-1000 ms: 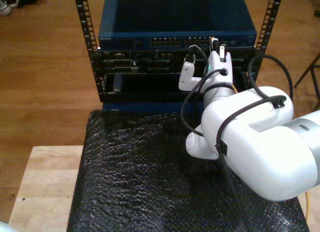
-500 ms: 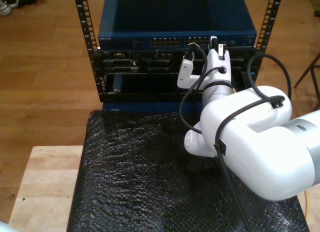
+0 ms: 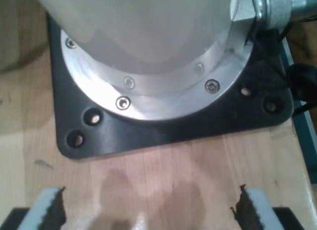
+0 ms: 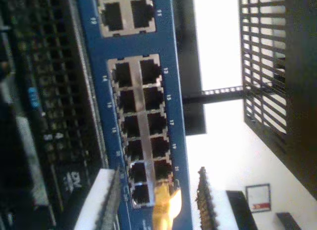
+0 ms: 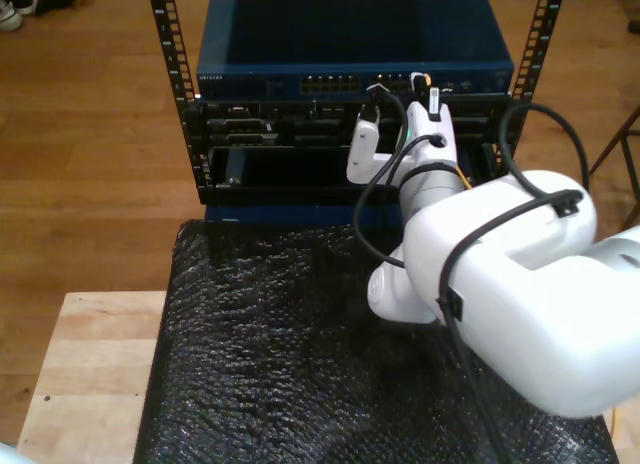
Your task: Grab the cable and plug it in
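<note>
The yellow-orange cable [image 4: 166, 205] is held in my second gripper [image 4: 154, 191], between a white finger [image 4: 101, 200] and a dark serrated finger [image 4: 202, 186]. Its tip touches the last ports of the blue switch's port block [image 4: 141, 131]; whether it sits inside a port I cannot tell. In the exterior view my second gripper [image 5: 424, 84] is up against the switch [image 5: 350, 39] front, on the exterior view's right part of the port row. A bit of the cable [image 5: 462, 174] shows beside the wrist. My first gripper [image 3: 148, 215] is open over bare wood, facing a robot base plate [image 3: 163, 126].
The switch sits in a black rack [image 5: 185, 94] above other dark equipment [image 5: 280, 149]. A black bubble-textured mat [image 5: 270, 344] covers the table in front, with a wooden top [image 5: 90, 364] at the exterior view's left. Thick black arm cables [image 5: 375, 204] loop near the wrist.
My second gripper has shifted toward the exterior view's left and closer to the switch's port row, with the cable still in it.
</note>
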Controlling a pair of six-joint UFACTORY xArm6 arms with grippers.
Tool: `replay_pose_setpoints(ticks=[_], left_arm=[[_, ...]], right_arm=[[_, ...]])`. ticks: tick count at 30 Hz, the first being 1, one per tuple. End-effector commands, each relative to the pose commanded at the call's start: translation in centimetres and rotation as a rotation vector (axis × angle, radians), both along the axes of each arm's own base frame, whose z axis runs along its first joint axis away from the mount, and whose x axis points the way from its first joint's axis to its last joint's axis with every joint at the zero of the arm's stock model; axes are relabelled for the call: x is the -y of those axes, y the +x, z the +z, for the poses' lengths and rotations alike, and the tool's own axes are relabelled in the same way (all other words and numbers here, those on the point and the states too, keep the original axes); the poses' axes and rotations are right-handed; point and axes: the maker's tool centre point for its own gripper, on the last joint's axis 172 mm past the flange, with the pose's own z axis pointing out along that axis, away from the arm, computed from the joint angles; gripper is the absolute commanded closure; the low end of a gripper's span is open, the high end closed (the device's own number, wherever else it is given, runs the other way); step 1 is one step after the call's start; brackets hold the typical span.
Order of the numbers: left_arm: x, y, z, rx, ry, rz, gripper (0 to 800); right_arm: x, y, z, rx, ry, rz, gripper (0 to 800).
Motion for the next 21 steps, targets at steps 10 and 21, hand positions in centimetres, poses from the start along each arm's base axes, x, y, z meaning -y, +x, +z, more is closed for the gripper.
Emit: replay_pose_setpoints(ticks=[10,21], left_arm=[[0.0,0.0,0.0,0.0,0.002,0.0,0],[0.0,0.0,0.0,0.0,0.0,0.0,0]], right_arm=[[-0.4,-1.6,-1.5,-0.191,0.0,0.055,265],[1.7,-2.5,0.1,-0.369,-0.077,0.161,150]])
